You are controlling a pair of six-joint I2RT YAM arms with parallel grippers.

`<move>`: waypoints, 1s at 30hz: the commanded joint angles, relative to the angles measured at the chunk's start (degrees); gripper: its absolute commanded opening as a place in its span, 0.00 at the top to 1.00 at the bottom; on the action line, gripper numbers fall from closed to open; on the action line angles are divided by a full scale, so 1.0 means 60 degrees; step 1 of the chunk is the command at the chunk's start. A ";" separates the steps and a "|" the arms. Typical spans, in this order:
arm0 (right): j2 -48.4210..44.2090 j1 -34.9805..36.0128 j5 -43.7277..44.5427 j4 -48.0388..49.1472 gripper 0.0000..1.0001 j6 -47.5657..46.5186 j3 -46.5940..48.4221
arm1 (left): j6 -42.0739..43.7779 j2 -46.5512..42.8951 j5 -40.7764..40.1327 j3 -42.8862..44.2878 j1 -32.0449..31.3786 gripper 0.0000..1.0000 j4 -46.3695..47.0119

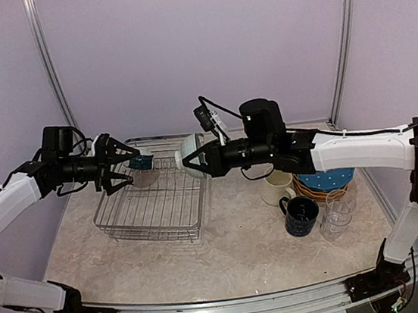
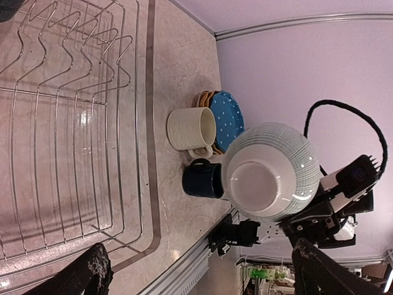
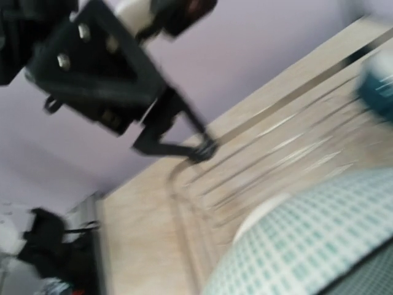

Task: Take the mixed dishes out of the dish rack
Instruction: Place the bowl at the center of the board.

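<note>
I'm watching the bowl (image 1: pixel 189 157) hanging in the air over the far right corner of the dish rack (image 1: pixel 151 209). It is tipped on its side, so its pale foot is facing left toward the other arm. In the left wrist view its outside is showing a fine blue-and-white check. The right tool (image 1: pixel 200 160) is gripping it from the right, clamped on the rim side, though the bowl is hiding the exact contact from me. The right wrist view is badly blurred and is giving me only the checked wall of the bowl in its lower right corner.

The rack is sitting on the counter (image 1: pixel 237 260), left of centre. To its right the other dishes are standing together on the counter:
- The cream mug (image 1: pixel 277 188) is nearest the rack.
- The navy mug (image 1: pixel 301 216) is just on the near side of the cream mug.
- The stack of plates (image 1: pixel 326 180) is just right of the cream mug, with a blue white-dotted one on top and yellow-orange rims showing beneath.
- Two clear drinking glasses (image 1: pixel 337 218) are just right of the navy mug.

The left tool (image 1: pixel 127 169) is hovering above the far left part of the rack and pointing right toward the bowl. Its fingers are spread wide and holding nothing. The two tools are facing each other, near but apart.
</note>
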 commanded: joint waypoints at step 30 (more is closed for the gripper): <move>0.1359 -0.3412 0.5849 -0.5413 1.00 -0.1403 0.1639 | 0.1202 0.0901 -0.2484 0.1630 -0.2617 0.01 -0.1812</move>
